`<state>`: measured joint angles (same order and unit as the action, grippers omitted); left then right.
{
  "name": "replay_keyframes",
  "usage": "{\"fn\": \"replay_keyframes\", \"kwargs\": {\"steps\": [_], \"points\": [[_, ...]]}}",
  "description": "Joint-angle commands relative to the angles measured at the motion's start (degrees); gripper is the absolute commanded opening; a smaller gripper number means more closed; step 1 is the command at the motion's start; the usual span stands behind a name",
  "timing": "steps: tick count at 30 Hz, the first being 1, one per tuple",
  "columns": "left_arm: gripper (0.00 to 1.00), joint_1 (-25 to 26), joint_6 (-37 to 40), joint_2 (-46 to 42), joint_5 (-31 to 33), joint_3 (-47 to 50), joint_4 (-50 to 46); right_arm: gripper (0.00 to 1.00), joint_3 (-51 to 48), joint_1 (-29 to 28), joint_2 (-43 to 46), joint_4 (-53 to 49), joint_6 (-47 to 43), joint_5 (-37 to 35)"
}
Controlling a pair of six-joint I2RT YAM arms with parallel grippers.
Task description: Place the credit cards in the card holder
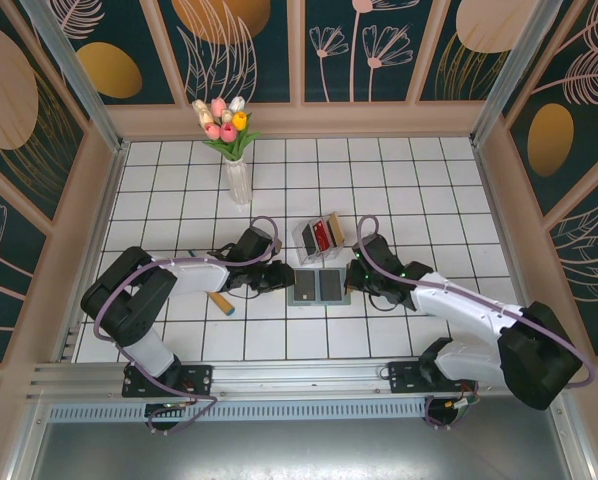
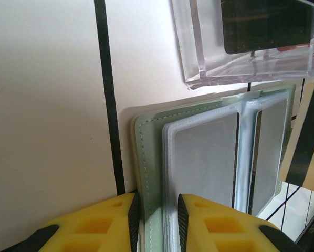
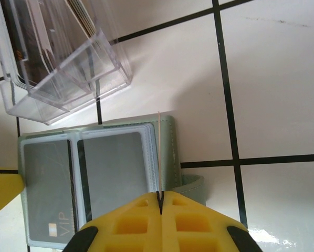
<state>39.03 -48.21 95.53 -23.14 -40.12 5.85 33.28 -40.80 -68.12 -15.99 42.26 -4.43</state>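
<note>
Pinching a tan credit card edge-on between pressed-together fingers, the right gripper hangs at the right pocket of the card holder; the left gripper clamps its left cover. The card looks light, stiff and slick, best held by one short end. Beyond stands the clear box

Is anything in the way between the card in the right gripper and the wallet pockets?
Nothing visible. The right gripper holds the card edge-on at the right side of the open card holder; the clear box sits beyond, apart.
</note>
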Motion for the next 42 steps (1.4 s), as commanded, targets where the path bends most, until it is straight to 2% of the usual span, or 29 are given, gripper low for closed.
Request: {"fn": "replay_keyframes", "kwargs": {"steps": [1, 8, 12, 18, 21, 31, 36, 40, 42], "points": [[0.28, 0.4, -0.1, 0.7, -0.4, 0.0, 0.4, 0.02, -0.7, 0.4, -1.4, 1.9, -0.7, 1.5], [0.28, 0.4, -0.2, 0.9, -0.6, 0.0, 0.7, 0.02, -1.4, 0.4, -2.1, 4.5, -0.6, 3.3], [0.28, 0.4, -0.3, 0.7, -0.7, 0.1, 0.7, 0.02, -2.8, 1.2, 1.5, 6.1, 1.5, 3.3], [0.28, 0.3, -0.3, 0.7, -0.7, 0.3, 0.8, 0.03, -9.0, 7.0, 9.9, 14.9, 5.5, 14.6], [0.28, 0.4, -0.5, 0.6, -0.7, 0.5, 1.2, 0.03, -10.5, 8.2, 11.3, 18.2, 6.9, 18.8], [0.28, 0.4, -0.9, 0.0, -0.9, 0.5, 1.6, 0.04, -9.1, 7.2, 7.9, 22.8, 8.0, 23.0], [0.28, 0.4, -1.3, -0.8, 0.1, 0.8, 1.7, 0.05, -6.5, 4.6, 2.9, 24.5, 7.2, 24.6], [0.26, 0.4, -1.6, -1.6, 1.1, 1.2, 1.8, 0.05, -3.5, 1.4, -2.5, 25.3, 6.3, 24.9], [0.25, 0.4, -2.0, -2.2, 2.0, 1.7, 1.8, 0.04, -1.8, -0.1, -3.9, 22.9, 6.8, 21.0]]}}
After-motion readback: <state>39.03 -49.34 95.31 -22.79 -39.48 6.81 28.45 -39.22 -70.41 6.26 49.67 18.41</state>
